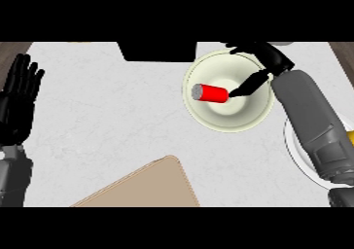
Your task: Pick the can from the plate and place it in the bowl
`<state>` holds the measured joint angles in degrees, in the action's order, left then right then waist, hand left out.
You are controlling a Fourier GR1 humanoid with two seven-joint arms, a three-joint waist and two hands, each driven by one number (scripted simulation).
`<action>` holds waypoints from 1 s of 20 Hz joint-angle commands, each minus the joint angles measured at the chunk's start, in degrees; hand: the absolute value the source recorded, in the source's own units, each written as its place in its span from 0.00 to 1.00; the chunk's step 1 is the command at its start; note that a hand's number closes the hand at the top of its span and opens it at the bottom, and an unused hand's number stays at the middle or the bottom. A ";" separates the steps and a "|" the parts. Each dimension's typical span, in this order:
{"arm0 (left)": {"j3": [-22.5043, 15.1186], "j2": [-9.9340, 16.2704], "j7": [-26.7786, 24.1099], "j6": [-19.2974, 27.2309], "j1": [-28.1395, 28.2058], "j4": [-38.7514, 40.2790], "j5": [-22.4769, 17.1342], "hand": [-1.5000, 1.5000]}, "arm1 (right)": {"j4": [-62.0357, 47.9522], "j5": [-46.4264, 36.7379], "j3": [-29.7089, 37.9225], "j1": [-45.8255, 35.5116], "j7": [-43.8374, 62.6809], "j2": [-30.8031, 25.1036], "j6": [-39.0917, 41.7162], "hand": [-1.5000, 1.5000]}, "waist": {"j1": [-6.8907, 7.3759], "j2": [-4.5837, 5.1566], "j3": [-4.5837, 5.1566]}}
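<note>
A red can with a grey end lies on its side inside the cream bowl at the upper right of the counter. My right hand hovers over the bowl's far right rim with its fingers spread. One finger reaches down to the can's right end, and nothing is curled round the can. The white plate sits at the right edge, mostly hidden under my right forearm. My left hand rests open at the far left with its fingers up.
A tan board lies at the counter's front middle. A black box-like object sits at the back edge, just left of the bowl. Something yellow shows on the plate by the right edge.
</note>
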<state>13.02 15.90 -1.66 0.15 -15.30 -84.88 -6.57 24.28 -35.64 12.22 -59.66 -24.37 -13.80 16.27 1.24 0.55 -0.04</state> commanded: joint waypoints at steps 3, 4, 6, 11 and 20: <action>0.48 0.84 2.39 0.00 -1.40 -0.46 -0.56 0.50 | -1.56 7.30 9.08 -2.56 0.23 -1.97 -5.63 0.00 | 0.35 -0.01 -0.02; 0.21 1.10 2.08 0.76 -1.40 -1.47 0.57 0.50 | -2.83 7.77 9.98 0.43 -3.92 -5.36 -4.57 0.00 | 0.47 0.19 -0.06; 0.44 0.63 1.01 0.24 -2.61 1.18 -0.07 0.50 | -5.14 9.07 12.10 -1.66 -2.69 -7.19 -5.34 0.00 | 0.77 0.49 -0.03; 0.01 0.89 1.91 -0.25 -1.94 -0.06 -0.02 0.50 | -9.21 12.59 16.82 -1.34 -2.37 -17.59 0.54 0.00 | 1.34 0.81 -0.11; -1.62 -1.34 0.79 0.53 -3.54 -0.01 0.44 0.50 | -13.10 14.77 19.77 3.26 -10.55 -27.82 10.60 0.00 | 2.67 1.98 -0.39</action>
<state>11.92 15.21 -0.93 0.11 -17.95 -85.16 -6.49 12.40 -21.88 30.72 -58.34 -31.68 -37.20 22.24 3.71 2.12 -0.32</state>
